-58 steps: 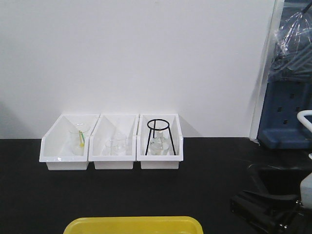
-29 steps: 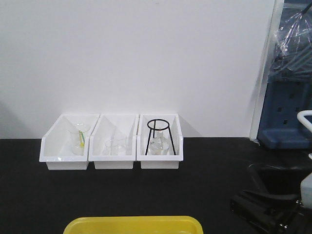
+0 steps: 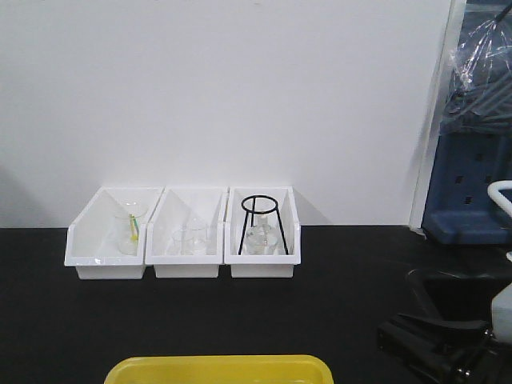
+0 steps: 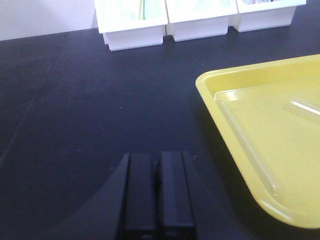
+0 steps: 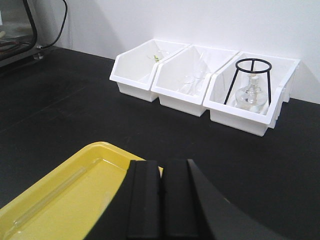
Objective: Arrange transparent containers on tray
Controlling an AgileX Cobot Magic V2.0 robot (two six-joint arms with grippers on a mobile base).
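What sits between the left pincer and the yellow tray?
Nothing: in the left wrist view only bare black tabletop separates the left pincer from the tray.

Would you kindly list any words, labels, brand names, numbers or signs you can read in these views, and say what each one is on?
None can be read in any view.
The three white bins, the yellow tray and the glass tubes lying in it carry no visible print.
The left gripper and right gripper show plain black surfaces.
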